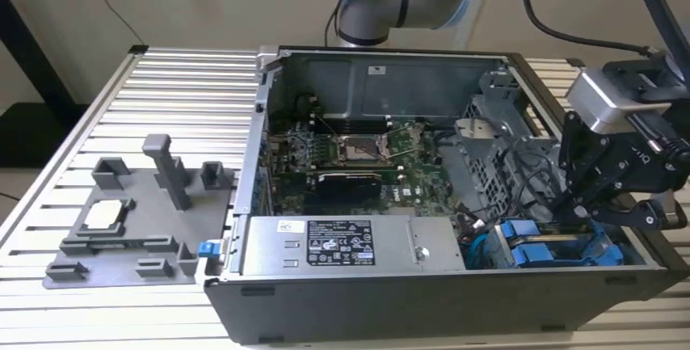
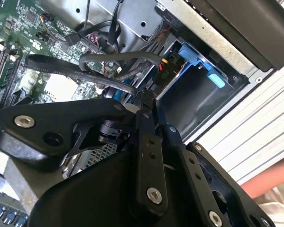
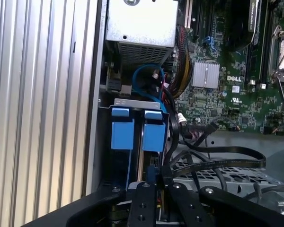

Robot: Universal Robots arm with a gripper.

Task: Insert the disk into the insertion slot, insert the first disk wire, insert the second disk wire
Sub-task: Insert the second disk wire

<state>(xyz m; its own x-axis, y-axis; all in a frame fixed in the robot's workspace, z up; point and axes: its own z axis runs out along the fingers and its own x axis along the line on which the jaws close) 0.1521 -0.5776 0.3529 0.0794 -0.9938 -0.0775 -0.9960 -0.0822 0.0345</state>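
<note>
Black metal tool, grip state unclear, reaches beside blue plastic-framed disk.

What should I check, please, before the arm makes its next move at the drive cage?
1. Case open for access: ok. The computer case has its side off.
2. Hand position: ok. The hand is over the drive cage.
3. Disk seated: cannot tell. Two blue carrier frames sit side by side in the cage.
4. Cables clear of the hand: not ok. Black cables loop close beside it.
5. Disk wires plugged in: cannot tell.
6. Workspace free of people: not ok. What looks like a person's arm is by the table edge.
</note>
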